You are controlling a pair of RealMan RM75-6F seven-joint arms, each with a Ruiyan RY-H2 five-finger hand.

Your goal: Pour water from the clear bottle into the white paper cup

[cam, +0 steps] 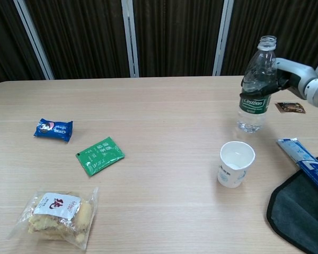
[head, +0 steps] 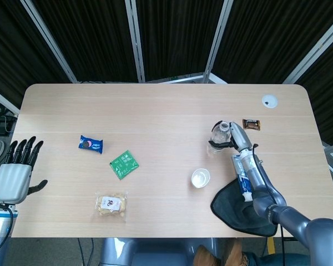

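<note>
Bottle upright, gripped by right hand; cup nearby; left hand open.

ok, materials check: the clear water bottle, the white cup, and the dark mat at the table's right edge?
Clear uncapped bottle with green label: looks like thin glossy plastic, since the curtain shows through it and it catches highlights. White cup: probably matte paper, with a rolled rim and printed side. Dark mat: likely soft cloth or felt, dull with a stitched-looking border; I can't be sure.
</note>
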